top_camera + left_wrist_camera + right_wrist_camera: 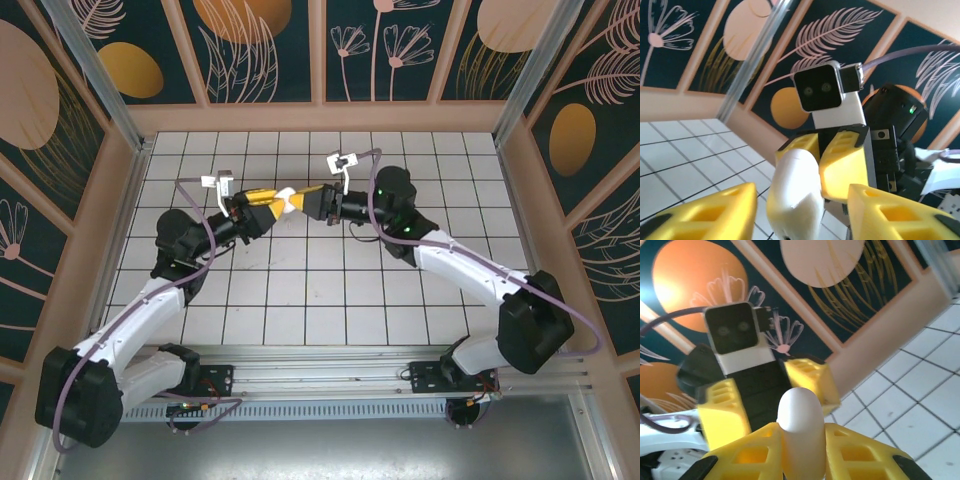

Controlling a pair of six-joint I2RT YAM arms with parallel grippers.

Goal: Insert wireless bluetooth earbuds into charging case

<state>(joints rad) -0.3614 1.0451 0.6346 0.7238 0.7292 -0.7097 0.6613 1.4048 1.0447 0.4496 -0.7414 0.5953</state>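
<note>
I see the white charging case held clear of the tiled table, in the air between the two arms near mid-table. The right gripper pinches it, both yellow fingers pressed to its sides. The left gripper stands parted, its fingers flanking the case with gaps showing (so the right arm alone bears it, by my reading). The case's long axis runs across the line joining the grippers, rounded end toward neither one. I would back the left gripper straight off along that line.
</note>
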